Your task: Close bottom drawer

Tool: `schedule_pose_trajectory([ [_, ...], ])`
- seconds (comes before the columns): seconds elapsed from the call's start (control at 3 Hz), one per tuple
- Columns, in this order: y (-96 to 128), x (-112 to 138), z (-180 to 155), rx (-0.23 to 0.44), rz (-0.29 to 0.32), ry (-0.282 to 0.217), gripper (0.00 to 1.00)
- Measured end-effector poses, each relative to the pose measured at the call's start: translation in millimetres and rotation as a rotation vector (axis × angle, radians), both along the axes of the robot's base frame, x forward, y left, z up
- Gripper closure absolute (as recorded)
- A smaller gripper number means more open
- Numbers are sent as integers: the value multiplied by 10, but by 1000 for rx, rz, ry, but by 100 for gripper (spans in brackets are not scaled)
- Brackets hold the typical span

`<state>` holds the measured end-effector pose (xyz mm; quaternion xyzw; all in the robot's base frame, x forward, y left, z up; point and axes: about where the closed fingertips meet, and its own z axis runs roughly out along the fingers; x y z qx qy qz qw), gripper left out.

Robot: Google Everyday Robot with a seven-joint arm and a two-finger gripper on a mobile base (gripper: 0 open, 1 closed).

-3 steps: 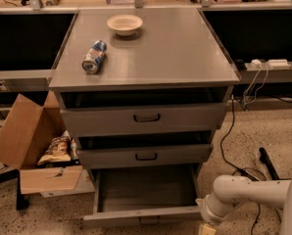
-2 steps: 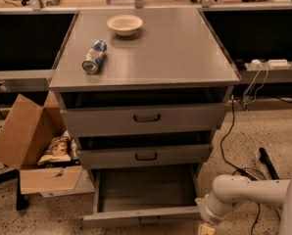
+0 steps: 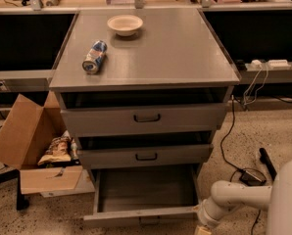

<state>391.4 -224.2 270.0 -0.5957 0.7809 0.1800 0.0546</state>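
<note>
The bottom drawer [image 3: 146, 214] of the gray metal cabinet [image 3: 146, 58] is pulled out wide, and its inside looks empty. Its narrow front panel runs along the lower edge of the camera view, with the small dark handle just at the bottom edge. My white arm [image 3: 244, 199] reaches in from the right. My gripper [image 3: 203, 229] is at the drawer front's right corner, mostly cut off by the bottom edge of the view. The top drawer [image 3: 143, 119] and middle drawer [image 3: 145, 155] sit slightly out.
A cream bowl [image 3: 125, 24] and a blue-and-white can [image 3: 94, 57] lying on its side rest on the cabinet top. An open cardboard box [image 3: 36, 146] with wrappers stands at left. Black cables [image 3: 229, 136] and a power brick [image 3: 251, 176] lie on the floor at right.
</note>
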Motion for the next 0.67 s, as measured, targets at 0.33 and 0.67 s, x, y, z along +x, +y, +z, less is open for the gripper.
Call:
schedule_pose_trajectory([
  [0.33,46,16,-433,36,-8,13,41],
  [0.67,83,74,-808,55,0,15,64],
])
